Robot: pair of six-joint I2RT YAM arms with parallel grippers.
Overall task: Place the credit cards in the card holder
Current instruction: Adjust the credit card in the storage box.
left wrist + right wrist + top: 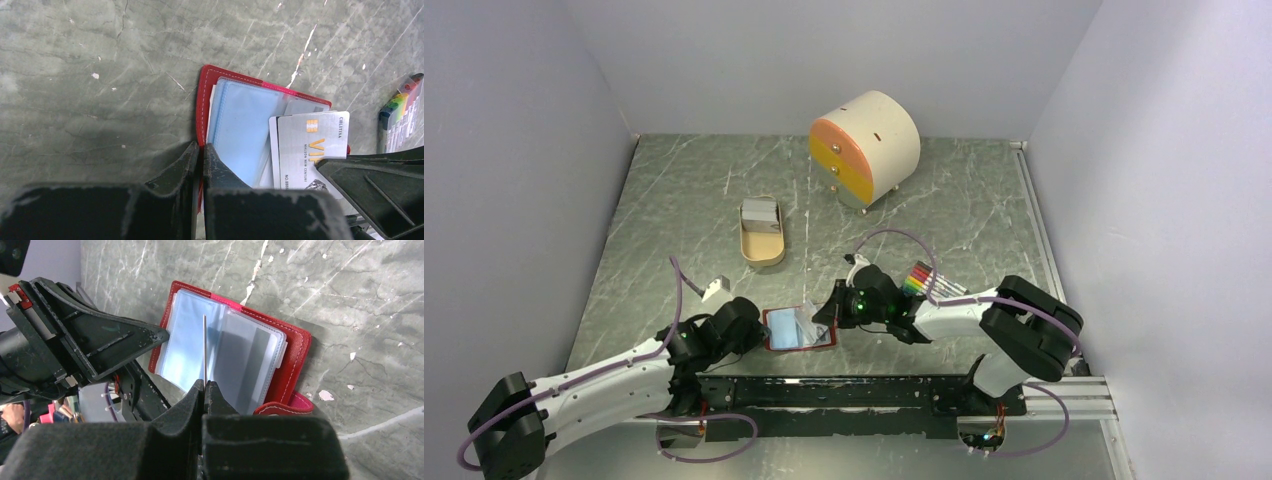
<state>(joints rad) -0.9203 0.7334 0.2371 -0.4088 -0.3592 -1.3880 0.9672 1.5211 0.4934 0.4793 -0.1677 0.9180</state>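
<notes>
The card holder [799,328] lay open close to the near edge of the surface [964,210], between your two tools, with its red cover down and its pale blue pockets up. Your left tool [201,150] was pinched fully closed on the holder's red edge, at its 9 o'clock side in the top view. Your right tool [204,385], reaching in from 3 o'clock, was also clamped tight, gripping two credit cards [204,347]. Its own camera saw the cards edge-on over the pockets. The left wrist view showed the front card's silver face and gold chip overlapping them. You could not tell whether either had entered a pocket.

A few grey cards [760,212] sat in the far end of a tan oval tray [764,255], well apart at 11 o'clock from the holder. A bundle of rainbow sticks [921,276] lay at 2 o'clock, just behind the right tool. A round cream drawer chest [866,148] with orange and yellow fronts stood at 1 o'clock, near the far wall.

The surface was dark grey-green stone with pale veins and small white chips. Plain pale lilac-grey walls [514,150] closed it in on three sides, and a black rail [844,392] ran along the near edge.
</notes>
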